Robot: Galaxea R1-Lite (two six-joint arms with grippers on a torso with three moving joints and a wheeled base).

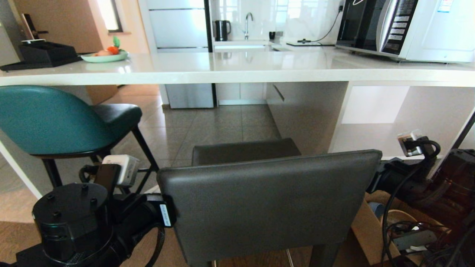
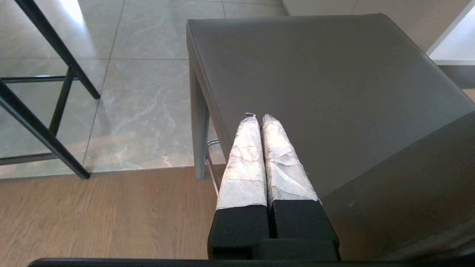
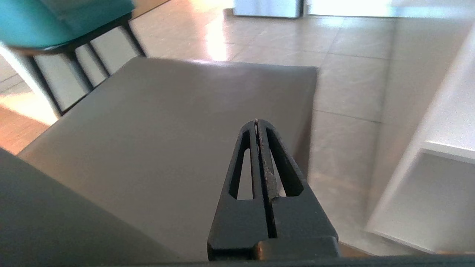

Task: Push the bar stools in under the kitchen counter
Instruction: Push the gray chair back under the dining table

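Note:
The grey bar stool stands in the middle of the head view with its square back (image 1: 267, 207) toward me and its seat (image 1: 245, 150) pointing at the white kitchen counter (image 1: 237, 68). To its left is the teal bar stool (image 1: 48, 118), seat toward the counter. My left arm (image 1: 137, 215) reaches the back's left edge and my right arm (image 1: 393, 178) its right edge; the back hides the fingers there. The left gripper (image 2: 259, 116) is shut and empty over the seat's (image 2: 315, 74) left side. The right gripper (image 3: 256, 122) is shut and empty over the seat (image 3: 167, 129).
On the counter sit a microwave (image 1: 404, 26) at right, a green plate (image 1: 105, 56) and a black tray (image 1: 44, 53) at left. A white shelf niche (image 1: 374, 107) lies under the counter's right part. Cables (image 1: 408, 230) hang at lower right. The teal stool's black legs (image 2: 55, 111) stand close by.

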